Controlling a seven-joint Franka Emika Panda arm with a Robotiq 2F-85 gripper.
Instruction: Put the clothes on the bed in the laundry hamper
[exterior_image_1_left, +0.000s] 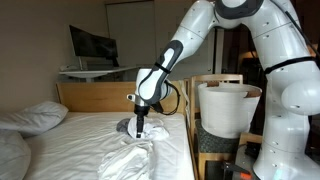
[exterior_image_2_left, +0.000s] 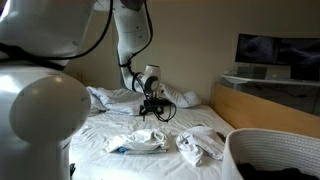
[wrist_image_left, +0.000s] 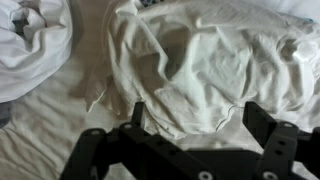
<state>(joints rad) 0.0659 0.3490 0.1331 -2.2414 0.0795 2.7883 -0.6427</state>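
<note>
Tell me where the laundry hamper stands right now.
In an exterior view the laundry hamper stands off the bed, just past its wooden side board, on the right of the picture, close to the robot's white body.

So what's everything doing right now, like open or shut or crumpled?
Black robot fingers: open, holding nothing.
Big white fabric garment: crumpled on the white-sheeted wooden bed.
Another white fabric garment: bunched up on the bed.
Round white woven laundry hamper: upright beside the bed.
</note>
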